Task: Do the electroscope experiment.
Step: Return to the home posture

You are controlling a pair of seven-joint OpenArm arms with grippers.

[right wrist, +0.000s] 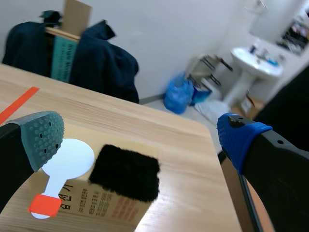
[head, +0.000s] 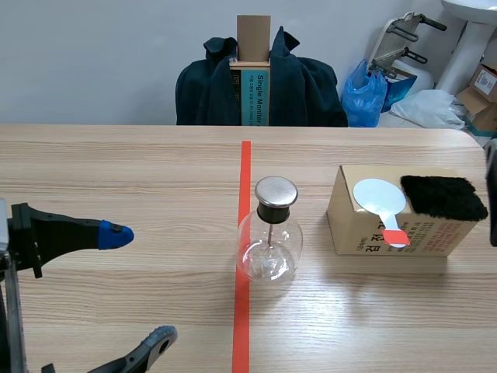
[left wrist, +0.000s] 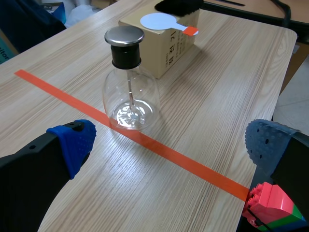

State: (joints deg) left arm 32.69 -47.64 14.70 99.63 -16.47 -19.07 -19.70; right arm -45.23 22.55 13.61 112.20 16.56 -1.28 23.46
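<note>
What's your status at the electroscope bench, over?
Left gripper open, short of the electroscope. Right gripper open by the box. White paddle and black fur piece lie untouched on it.

A dark jacket (head: pixel 311 89) hangs behind the wooden table (head: pixel 116 179), before a pale wall (head: pixel 93 54).

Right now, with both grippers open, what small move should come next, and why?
Probably lower the right gripper toward the white paddle: it lies untouched beside the black fur pad on the cardboard box, under the gripper's open fingers, and the electroscope flask stands apart with nothing at its cap.
</note>
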